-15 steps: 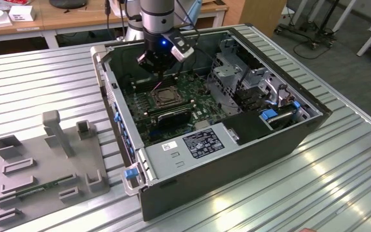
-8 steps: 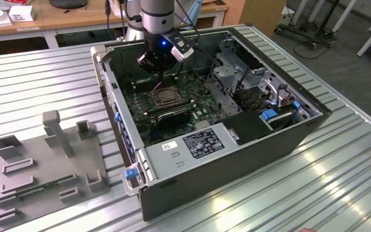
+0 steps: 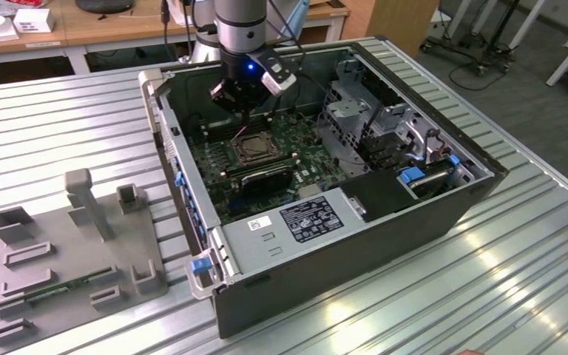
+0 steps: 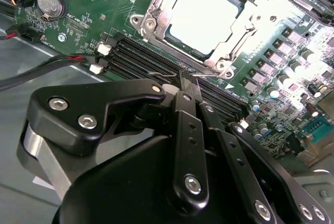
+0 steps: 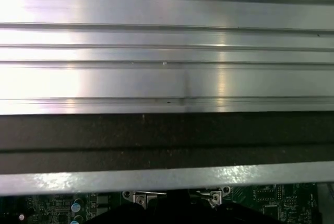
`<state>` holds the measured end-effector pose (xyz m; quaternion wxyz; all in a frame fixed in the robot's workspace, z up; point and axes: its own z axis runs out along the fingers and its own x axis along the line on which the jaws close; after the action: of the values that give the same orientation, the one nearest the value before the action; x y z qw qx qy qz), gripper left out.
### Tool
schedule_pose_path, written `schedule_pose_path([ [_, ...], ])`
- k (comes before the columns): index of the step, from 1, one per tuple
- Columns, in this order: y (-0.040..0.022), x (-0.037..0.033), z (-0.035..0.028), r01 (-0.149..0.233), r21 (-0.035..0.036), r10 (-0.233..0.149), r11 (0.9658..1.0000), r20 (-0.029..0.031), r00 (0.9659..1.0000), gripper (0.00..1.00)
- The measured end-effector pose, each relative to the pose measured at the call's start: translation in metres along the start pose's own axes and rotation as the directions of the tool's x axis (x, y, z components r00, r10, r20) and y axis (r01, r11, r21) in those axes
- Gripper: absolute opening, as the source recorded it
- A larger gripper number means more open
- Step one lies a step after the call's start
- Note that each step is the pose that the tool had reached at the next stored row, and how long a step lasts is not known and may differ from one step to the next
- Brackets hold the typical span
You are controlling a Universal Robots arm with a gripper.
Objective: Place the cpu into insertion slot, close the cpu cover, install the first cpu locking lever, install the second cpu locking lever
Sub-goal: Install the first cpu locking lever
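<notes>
While cpu fills insertion slot, hand nearby

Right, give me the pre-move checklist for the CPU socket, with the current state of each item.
1. cpu seated flat in the insertion slot: ok.
2. cpu cover down around the cpu: ok, appears flat.
3. Wire locking lever latched: cannot tell.
4. gripper at the lever's end: ok, shut, tips right beside it; contact cannot tell.
5. Black cable clear of the gripper: ok, off to one side.
</notes>
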<state>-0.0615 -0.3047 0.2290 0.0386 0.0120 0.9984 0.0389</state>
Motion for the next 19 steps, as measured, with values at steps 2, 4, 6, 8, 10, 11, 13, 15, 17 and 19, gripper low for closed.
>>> schedule_pose_path([
  [2, -0.0001, 0.0000, 0.0008, 0.000, -0.0028, 0.000, 1.0000, 0.0000, 1.0000, 0.11],
  [4, -0.0001, 0.0001, 0.0014, 0.000, -0.0049, 0.000, 1.0000, -0.0001, 1.0000, 0.11],
  [6, -0.0001, 0.0001, 0.0020, 0.000, -0.0070, 0.000, 1.0000, -0.0002, 1.0000, 0.11],
  [8, -0.0001, 0.0001, 0.0026, -0.001, -0.0085, 0.001, 1.0000, -0.0002, 1.0000, 0.11],
  [10, 0.0000, 0.0001, 0.0032, -0.001, -0.0101, 0.001, 0.9999, -0.0002, 1.0000, 0.11],
  [11, 0.0002, 0.0001, 0.0035, -0.001, -0.0107, 0.001, 0.9999, -0.0003, 1.0000, 0.11],
  [13, 0.0004, 0.0001, 0.0039, -0.001, -0.0114, 0.001, 0.9999, -0.0004, 1.0000, 0.11],
  [15, 0.0006, 0.0002, 0.0043, -0.001, -0.0123, 0.001, 0.9999, -0.0003, 1.0000, 0.11],
  [17, 0.0006, 0.0003, 0.0047, -0.001, -0.0131, 0.001, 0.9999, -0.0003, 1.0000, 0.11],
  [19, 0.0006, 0.0002, 0.0050, -0.001, -0.0135, 0.001, 0.9999, -0.0003, 1.0000, 0.11],
])
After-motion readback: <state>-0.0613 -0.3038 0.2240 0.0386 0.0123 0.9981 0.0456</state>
